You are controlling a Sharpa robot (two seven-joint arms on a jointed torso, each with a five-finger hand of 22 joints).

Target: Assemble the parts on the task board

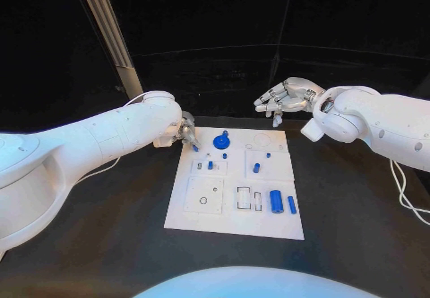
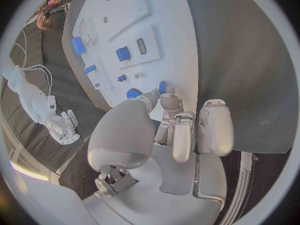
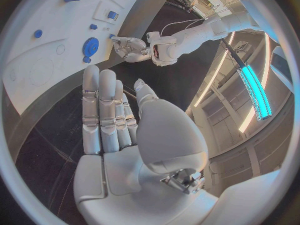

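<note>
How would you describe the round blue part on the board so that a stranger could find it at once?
Start at the white task board in the middle of the black table. Go to its far edge, the end near the left hand. There sits a round blue disc, the widest blue piece on the board and the only flat circular one; its neighbours are small pegs and cylinders.

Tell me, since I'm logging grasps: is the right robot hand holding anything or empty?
Empty. The right robot hand hangs above the table beyond the task board, fingers straight, nothing between them.
</note>
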